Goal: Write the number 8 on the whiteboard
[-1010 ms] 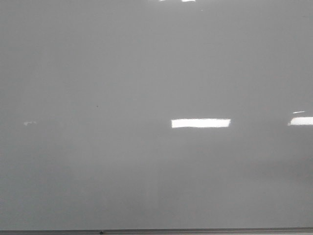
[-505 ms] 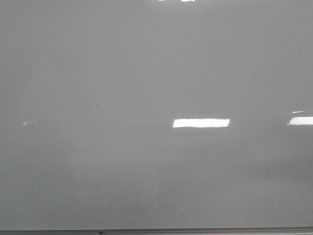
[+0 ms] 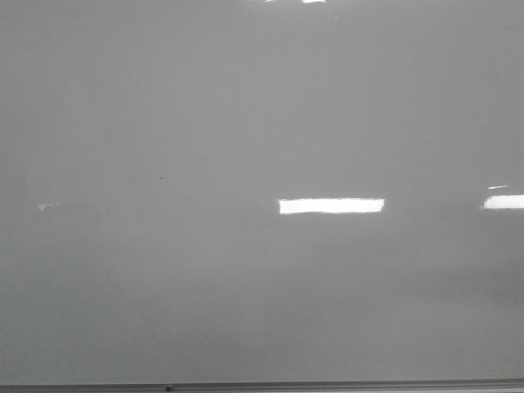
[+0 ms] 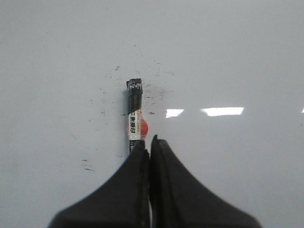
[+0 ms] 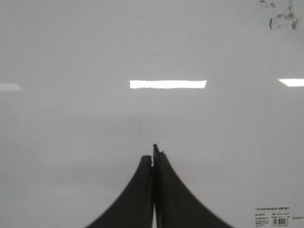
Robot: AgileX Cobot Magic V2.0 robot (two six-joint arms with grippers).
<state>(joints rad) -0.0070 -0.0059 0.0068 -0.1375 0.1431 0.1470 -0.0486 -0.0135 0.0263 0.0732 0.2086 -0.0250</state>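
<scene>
The whiteboard fills the front view, glossy grey-white, with a thin metal bottom edge. No number 8 shows on it in any view; the front view shows a tiny dark speck, the wrist views black ink smudges. Neither gripper shows in the front view. In the left wrist view my left gripper is shut, jaws pressed together. A black-capped marker with a white label lies on the board, its near end hidden under the left finger, not between the jaws. In the right wrist view my right gripper is shut and empty over bare board.
Old black ink smudges surround the marker's cap. More smudges show in the right wrist view, with a printed sticker on the board. Bright rectangular light reflections lie across the board.
The bright reflection on the board widens slightly to the left; nothing else has visibly changed.
</scene>
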